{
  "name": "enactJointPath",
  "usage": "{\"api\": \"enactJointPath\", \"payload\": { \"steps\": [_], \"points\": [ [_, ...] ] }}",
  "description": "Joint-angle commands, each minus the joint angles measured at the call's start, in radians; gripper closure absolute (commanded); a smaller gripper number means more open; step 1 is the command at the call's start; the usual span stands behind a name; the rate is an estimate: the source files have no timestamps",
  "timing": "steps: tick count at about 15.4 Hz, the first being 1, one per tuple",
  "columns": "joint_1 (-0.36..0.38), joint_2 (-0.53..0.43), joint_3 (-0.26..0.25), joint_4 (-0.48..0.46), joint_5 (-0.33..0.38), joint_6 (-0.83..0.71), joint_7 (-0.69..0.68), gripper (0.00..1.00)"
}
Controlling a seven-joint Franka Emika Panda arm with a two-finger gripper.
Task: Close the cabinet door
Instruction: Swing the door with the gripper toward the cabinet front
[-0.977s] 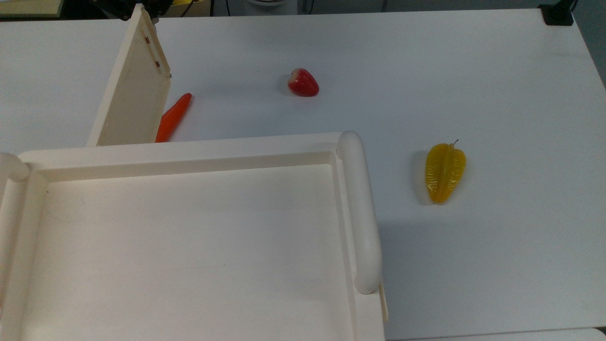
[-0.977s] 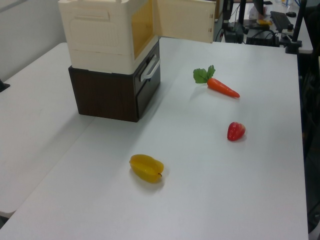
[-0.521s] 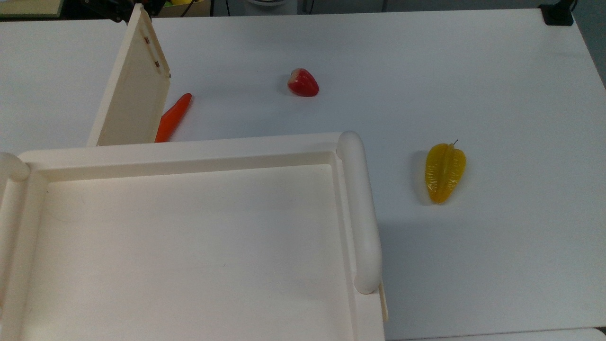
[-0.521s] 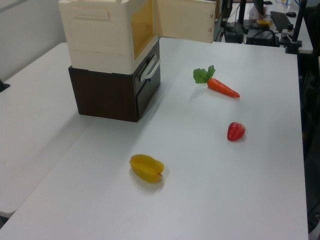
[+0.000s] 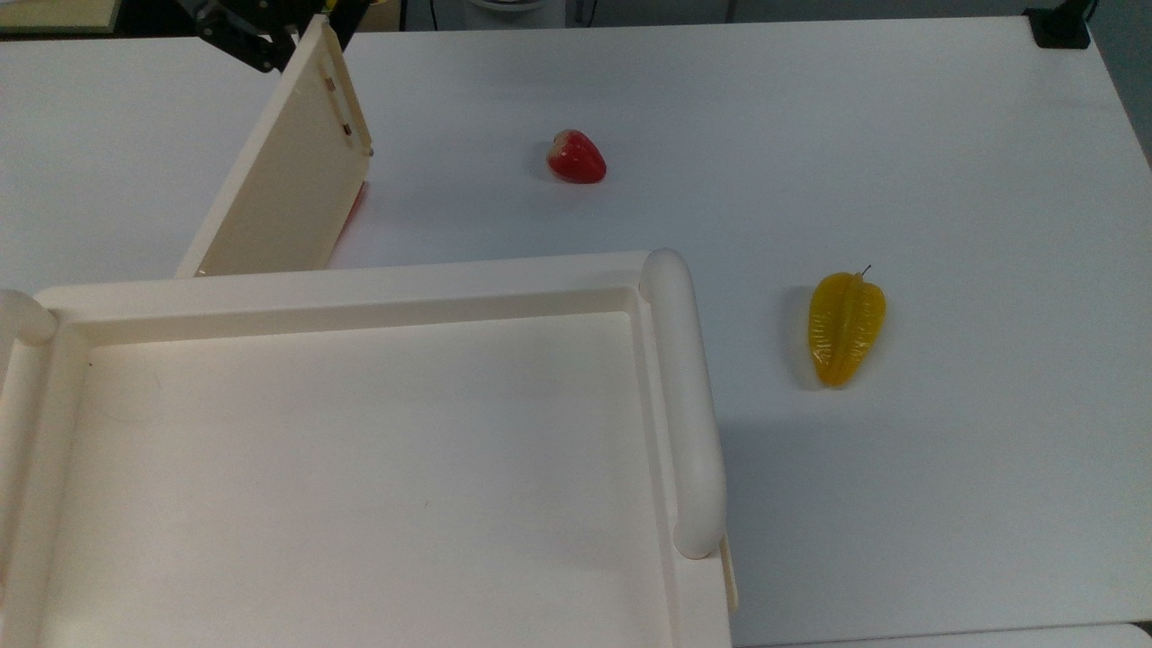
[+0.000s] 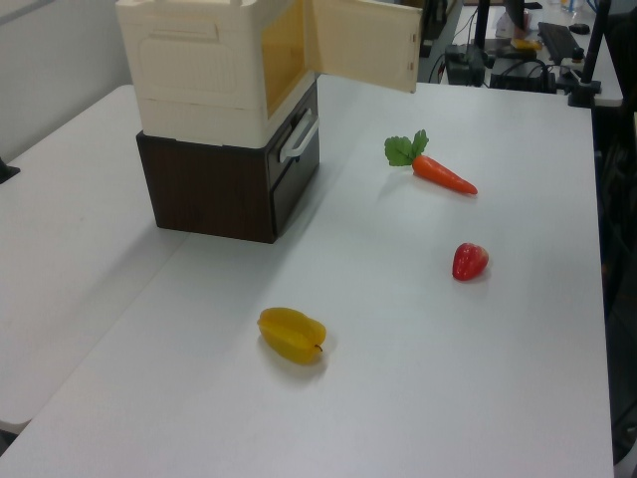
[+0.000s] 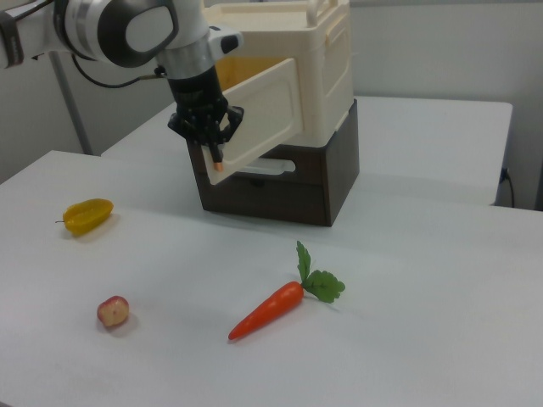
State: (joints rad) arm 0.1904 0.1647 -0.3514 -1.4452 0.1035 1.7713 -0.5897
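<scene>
White table carries the cabinet, cream box stacked on a dark brown drawer unit. Cabinet interior, seen in the left view, looks yellow-lit; contents not discernible. Cabinet door stands ajar, swung outward, long axis horizontal. Gripper at the door's free edge; finger state: closed. Loose on table: carrot, starfruit, strawberry.
</scene>
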Motion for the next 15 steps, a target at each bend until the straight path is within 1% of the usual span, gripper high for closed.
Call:
{"api": "enactJointPath", "payload": {
  "steps": [1, 5, 8, 11, 12, 15],
  "points": [
    [0.047, 0.007, -0.005, -0.012, 0.039, 0.025, -0.01, 1.0],
    [0.084, 0.022, -0.006, -0.012, 0.039, 0.083, 0.02, 1.0],
    [0.112, 0.045, -0.006, -0.011, 0.044, 0.12, 0.134, 1.0],
    [0.136, 0.046, -0.006, -0.009, 0.045, 0.178, 0.247, 1.0],
    [0.148, 0.046, -0.006, -0.009, 0.045, 0.212, 0.317, 0.98],
    [0.176, 0.058, -0.006, -0.009, 0.044, 0.266, 0.414, 0.96]
  ]
}}
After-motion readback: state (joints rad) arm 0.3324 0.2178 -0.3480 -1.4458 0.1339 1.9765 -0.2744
